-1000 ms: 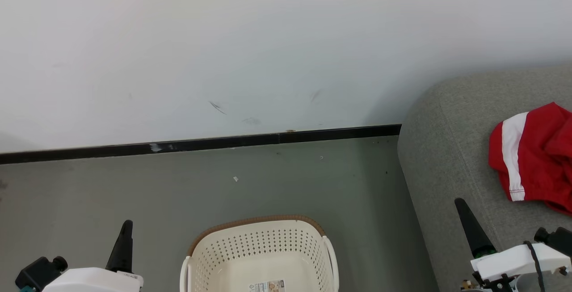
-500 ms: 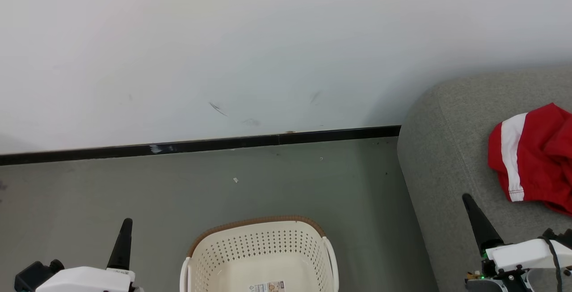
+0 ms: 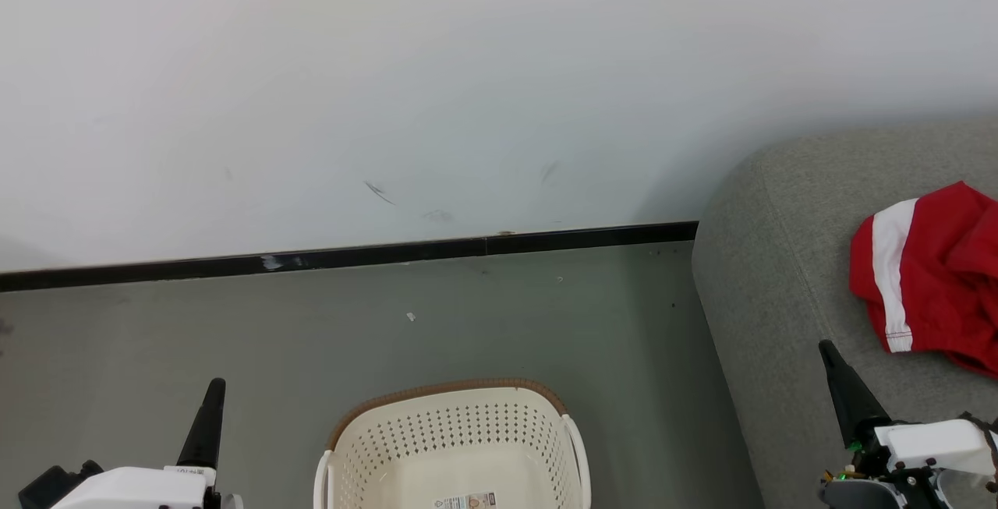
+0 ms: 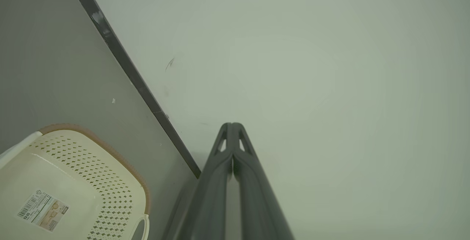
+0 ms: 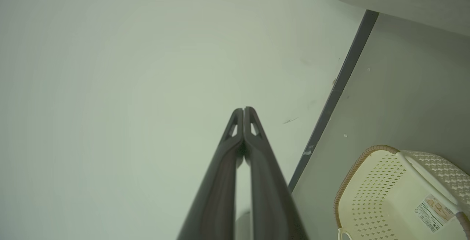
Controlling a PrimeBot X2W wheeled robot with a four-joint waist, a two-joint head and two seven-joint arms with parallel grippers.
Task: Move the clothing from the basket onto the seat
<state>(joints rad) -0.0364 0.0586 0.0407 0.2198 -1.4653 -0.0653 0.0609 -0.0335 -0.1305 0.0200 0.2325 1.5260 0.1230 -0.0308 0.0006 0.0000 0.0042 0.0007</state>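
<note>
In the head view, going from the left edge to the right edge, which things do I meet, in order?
left pincer → basket → seat → red and white garment, lying on the seat

Basket (image 3: 452,427) is smooth cream plastic with a soft sheen, walls punched with holes. Its rim (image 3: 448,384) is brown, woven-look, textured. Paper sticker (image 3: 465,500) on the bottom. Seat (image 3: 780,298) is grey woven cloth, coarse and matt. Red garment (image 3: 939,275) is thin, crumpled cloth with a white stripe. Floor (image 3: 234,322) smooth, matt grey; wall (image 3: 468,65) matt white, scuffed; skirting (image 3: 390,250) black, slightly glossy.
</note>
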